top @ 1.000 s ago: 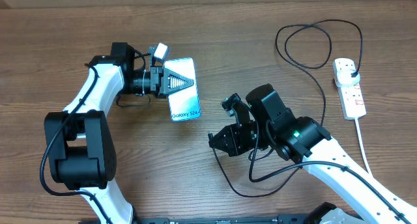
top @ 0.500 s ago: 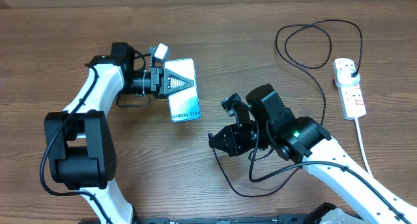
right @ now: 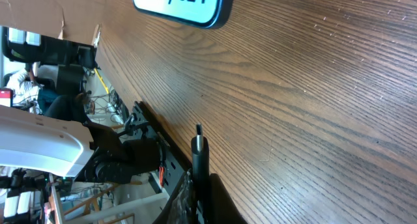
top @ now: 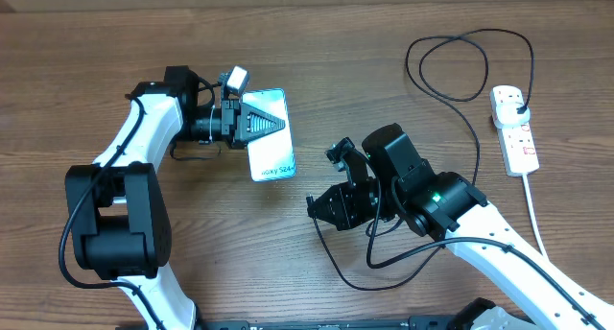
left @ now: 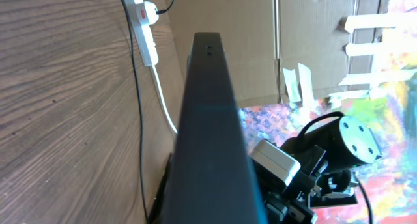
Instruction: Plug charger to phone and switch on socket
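Observation:
My left gripper (top: 257, 125) is shut on the phone (top: 268, 136), holding its far end; the screen with "Galaxy S24" text points toward the right arm. In the left wrist view the phone's dark edge (left: 210, 133) fills the middle. My right gripper (top: 319, 208) is shut on the charger's connector end (right: 199, 152), tip pointing at the phone's short edge (right: 186, 6), still apart from it. The black charger cable (top: 475, 129) loops back to its plug in the white socket (top: 514, 129) at the far right, which also shows in the left wrist view (left: 144, 25).
The socket's thick white cord (top: 533, 210) runs toward the front right edge. The cable makes a loop (top: 470, 66) at the back right and another slack loop (top: 360, 268) under the right arm. Cardboard lines the table's far edge.
The phone has shifted slightly and tilted a little in the left gripper. The right arm has not visibly moved.

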### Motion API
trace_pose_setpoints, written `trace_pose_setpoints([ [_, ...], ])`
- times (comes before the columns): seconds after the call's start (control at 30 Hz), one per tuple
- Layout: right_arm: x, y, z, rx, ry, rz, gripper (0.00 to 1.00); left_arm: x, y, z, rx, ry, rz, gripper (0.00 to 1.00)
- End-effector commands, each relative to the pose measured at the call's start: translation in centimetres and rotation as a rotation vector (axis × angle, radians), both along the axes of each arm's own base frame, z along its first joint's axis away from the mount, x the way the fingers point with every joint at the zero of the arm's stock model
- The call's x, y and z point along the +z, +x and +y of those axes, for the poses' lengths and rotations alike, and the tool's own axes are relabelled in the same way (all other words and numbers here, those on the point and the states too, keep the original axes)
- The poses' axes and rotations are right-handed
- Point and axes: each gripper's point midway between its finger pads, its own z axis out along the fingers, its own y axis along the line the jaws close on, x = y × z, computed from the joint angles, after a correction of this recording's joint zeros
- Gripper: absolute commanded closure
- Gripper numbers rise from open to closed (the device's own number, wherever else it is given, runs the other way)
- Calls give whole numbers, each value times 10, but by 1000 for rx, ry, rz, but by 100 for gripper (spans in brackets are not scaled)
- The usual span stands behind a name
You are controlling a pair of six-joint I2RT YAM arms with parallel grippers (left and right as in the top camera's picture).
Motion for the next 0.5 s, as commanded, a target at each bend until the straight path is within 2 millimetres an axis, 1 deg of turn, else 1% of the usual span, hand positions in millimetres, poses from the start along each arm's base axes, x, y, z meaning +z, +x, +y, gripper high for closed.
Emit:
trace_pose_setpoints([
  [0.0, 8, 1, 1, 5, 16, -27, 96, 14, -3, -3, -2, -65, -22, 96],
  [0.27, 8, 1, 0, 3, 14, -28, 96, 14, -5, -4, -5, -65, -4, 96],
  [0.47, 8, 1, 0, 20, 14, -47, 96, 14, -8, -9, -21, -65, -1, 96],
])
